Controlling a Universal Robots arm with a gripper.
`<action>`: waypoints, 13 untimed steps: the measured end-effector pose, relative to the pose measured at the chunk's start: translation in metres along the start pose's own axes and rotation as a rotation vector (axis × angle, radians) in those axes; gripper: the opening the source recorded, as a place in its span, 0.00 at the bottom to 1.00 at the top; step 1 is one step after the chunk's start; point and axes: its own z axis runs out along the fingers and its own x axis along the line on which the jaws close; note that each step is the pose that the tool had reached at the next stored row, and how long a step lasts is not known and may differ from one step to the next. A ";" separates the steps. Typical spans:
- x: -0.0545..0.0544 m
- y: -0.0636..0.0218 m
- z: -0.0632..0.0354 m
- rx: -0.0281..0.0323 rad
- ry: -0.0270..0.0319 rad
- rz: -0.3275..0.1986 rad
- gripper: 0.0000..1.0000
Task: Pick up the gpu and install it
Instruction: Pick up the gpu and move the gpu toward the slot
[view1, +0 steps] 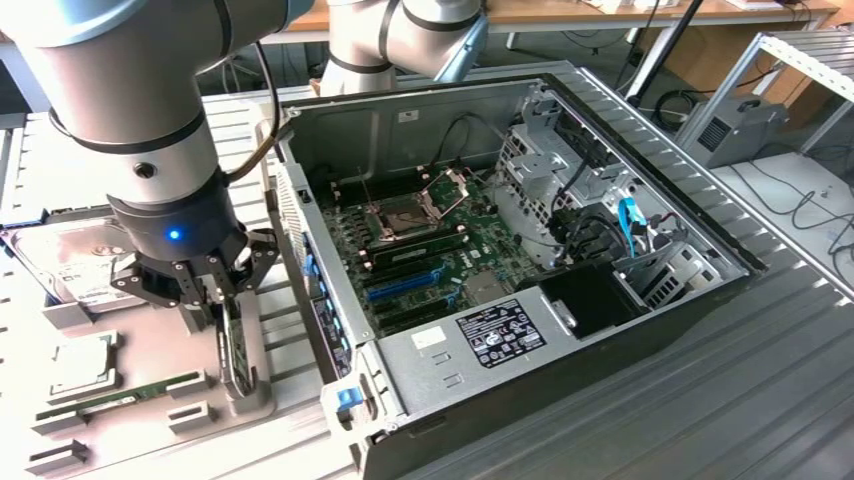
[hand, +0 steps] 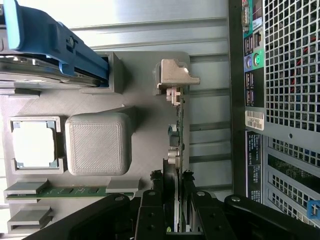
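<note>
ribbed metal desk (view1: 747, 380) is filling the scene i'm watching in the exterior view, and it is carrying an open computer case (view1: 561, 400) lying on its side with the motherboard (view1: 441, 250) facing up. at the exterior view's left of the case, a grey tray (view1: 147, 355) is sitting on the desk just beside it. the tray is holding a hard drive (view1: 67, 265), a processor chip (view1: 83, 365) and a green memory stick (view1: 114, 398), each lying in its own seat.

the gpu (view1: 238, 340) is standing on its long edge in a slot on the side of the tray nearest the case. the arm (view1: 120, 120) is reaching down over it, and the end effector (view1: 220, 290) is sitting right on the card.

through the wrist view i'm seeing the gpu (hand: 176, 135) edge-on, with its silvery bracket at the far end and its near end running in between the black fingers (hand: 150, 207). the end effector (hand: 173, 200) is opening around the card, one finger on each side. beside the card on the tray (hand: 145, 150) i'm seeing a square grey block (hand: 97, 142), the chip (hand: 34, 145), the memory stick (hand: 75, 190) and the hard drive (hand: 30, 70) in a blue holder. the perforated back of the case (hand: 290, 75) is running along the card's other side.
</note>
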 end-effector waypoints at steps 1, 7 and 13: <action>0.000 0.0000 0.0000 0.0000 0.0000 0.000 0.26; 0.000 -0.0001 -0.0009 0.0001 0.0001 0.000 0.26; 0.000 -0.0002 -0.0045 0.0001 0.0001 0.001 0.26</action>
